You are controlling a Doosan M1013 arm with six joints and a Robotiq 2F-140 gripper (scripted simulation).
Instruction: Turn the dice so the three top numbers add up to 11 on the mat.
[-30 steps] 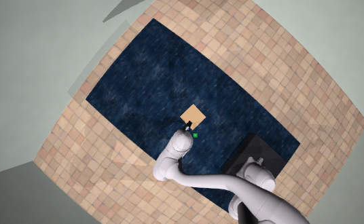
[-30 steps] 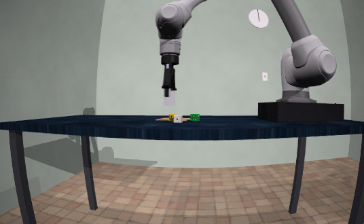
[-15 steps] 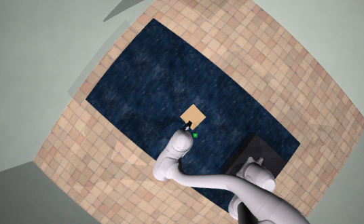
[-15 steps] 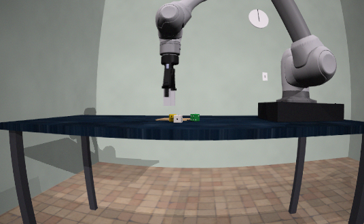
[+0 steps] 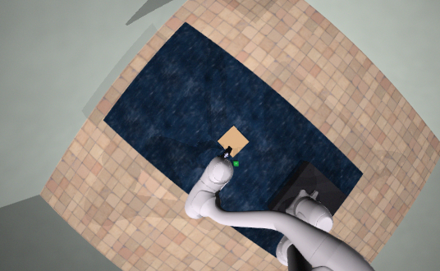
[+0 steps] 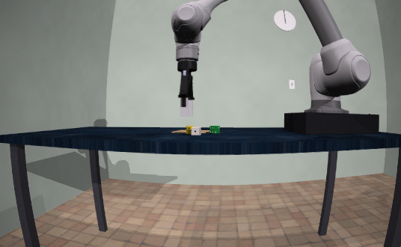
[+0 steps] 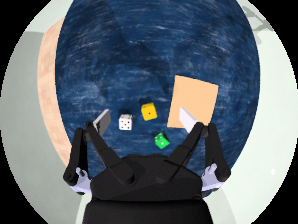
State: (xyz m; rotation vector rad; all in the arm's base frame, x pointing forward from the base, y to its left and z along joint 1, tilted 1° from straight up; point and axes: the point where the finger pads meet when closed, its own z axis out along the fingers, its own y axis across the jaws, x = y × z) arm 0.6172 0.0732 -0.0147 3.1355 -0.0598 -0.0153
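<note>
Three dice lie on the dark blue table beside a tan square mat [image 7: 193, 103]: a white die [image 7: 125, 121], a yellow die [image 7: 149, 111] and a green die [image 7: 161, 140]. None of them is on the mat in the wrist view. In the side view the yellow die [image 6: 190, 129], the white die [image 6: 196, 131] and the green die [image 6: 215, 129] sit by the thin mat [image 6: 185, 131]. My gripper [image 7: 144, 114] [image 6: 186, 108] is open and empty, well above the dice. From overhead only the green die [image 5: 236, 163] and the mat [image 5: 233, 141] show; my arm hides the other two.
The arm's black base block [image 6: 331, 123] stands on the table at the right. The table's front edge runs close to the dice in the side view. The table's far edge holds nothing.
</note>
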